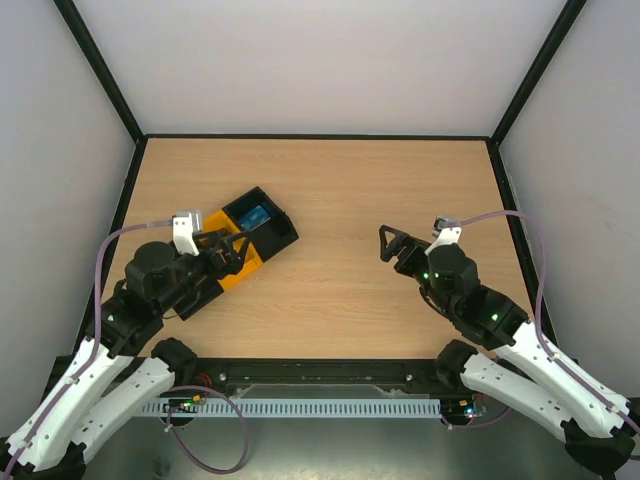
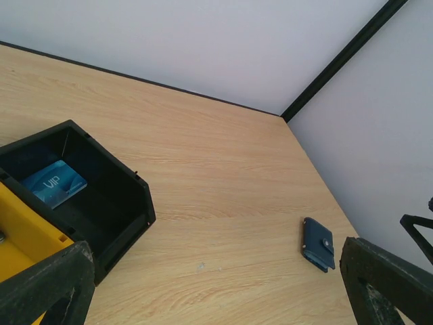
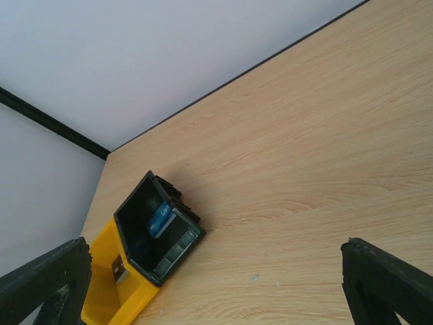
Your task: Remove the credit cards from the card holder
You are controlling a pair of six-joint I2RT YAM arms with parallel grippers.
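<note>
So both arms were hovering over the table (image 1: 340,180) with nothing in them. The left gripper (image 1: 228,250) had its jaws spread wide, and so did the right gripper (image 1: 388,243), with bare wood and parts of the trays showing between the fingers in both wrist views. The left one sat right over the near end of the trays on the left side: a black tray (image 1: 283,237) butted up against a yellow tray (image 1: 247,268), both lying at an angle. A blue card (image 2: 54,184) with "VIP" printed on it was lying flat in the bottom of the black tray, and that was the only card I could make out. The card holder (image 2: 318,244) only showed up in the left wrist view: dark blue, folded shut with its tab snapped over, lying flat on the wood over on the right side near the wall, well away from the trays. From overhead I couldn't spot it at all.
</note>
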